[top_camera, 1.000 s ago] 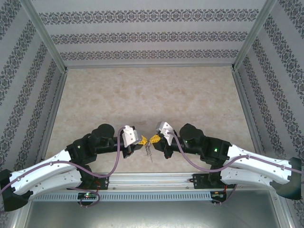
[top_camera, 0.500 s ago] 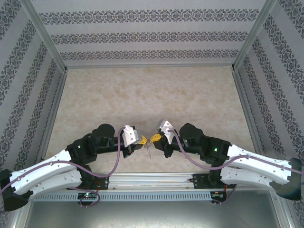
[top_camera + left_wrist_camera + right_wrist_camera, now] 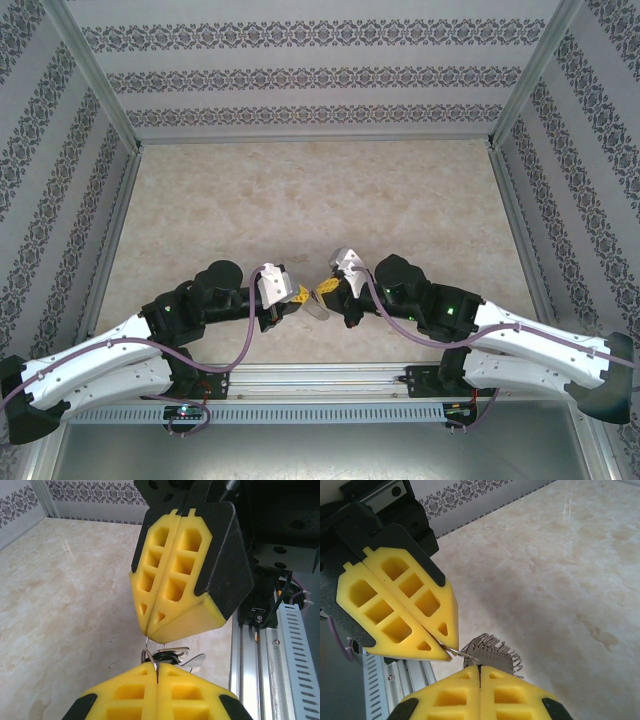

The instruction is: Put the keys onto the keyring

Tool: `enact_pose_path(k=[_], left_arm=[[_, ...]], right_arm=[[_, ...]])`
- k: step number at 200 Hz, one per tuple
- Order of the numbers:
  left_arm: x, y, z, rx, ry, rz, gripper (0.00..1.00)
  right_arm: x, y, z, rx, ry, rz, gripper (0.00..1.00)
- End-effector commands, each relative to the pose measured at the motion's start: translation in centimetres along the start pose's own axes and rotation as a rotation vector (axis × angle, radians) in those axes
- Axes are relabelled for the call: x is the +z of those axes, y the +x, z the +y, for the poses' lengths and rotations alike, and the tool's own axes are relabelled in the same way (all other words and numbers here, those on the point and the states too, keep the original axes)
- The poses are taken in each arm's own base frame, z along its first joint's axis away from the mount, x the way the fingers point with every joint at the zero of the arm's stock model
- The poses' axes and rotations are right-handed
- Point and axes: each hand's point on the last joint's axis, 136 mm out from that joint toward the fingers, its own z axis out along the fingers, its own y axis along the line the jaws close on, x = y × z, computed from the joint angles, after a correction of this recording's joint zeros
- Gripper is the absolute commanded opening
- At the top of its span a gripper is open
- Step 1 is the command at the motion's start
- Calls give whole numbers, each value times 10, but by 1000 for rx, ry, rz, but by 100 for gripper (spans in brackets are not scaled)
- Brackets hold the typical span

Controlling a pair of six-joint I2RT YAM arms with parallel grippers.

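Near-centre of table point(image 3: 300, 200): left gripper point(image 3: 298, 296) at left, right gripper point(image 3: 322, 291) at right, tips near together; keyring point(image 3: 316, 306) between tips.

Grey keyring point(image 3: 492, 650), beige marbled table point(image 3: 300, 200)

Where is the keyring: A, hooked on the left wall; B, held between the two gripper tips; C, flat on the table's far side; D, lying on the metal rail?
B: the left gripper and right gripper, both shut, meet tip to tip, each nipping the keyring.
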Motion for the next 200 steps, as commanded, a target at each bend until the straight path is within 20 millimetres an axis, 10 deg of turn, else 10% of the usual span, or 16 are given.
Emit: enact_pose_path(k=[1, 200], left_arm=[[-5, -20, -12, 41, 62, -70, 0], [-8, -20, -9, 42, 36, -73, 0]], right_arm=[[-3, -9, -14, 31, 67, -17, 0], [-18, -3, -5, -4, -1, -46, 0]])
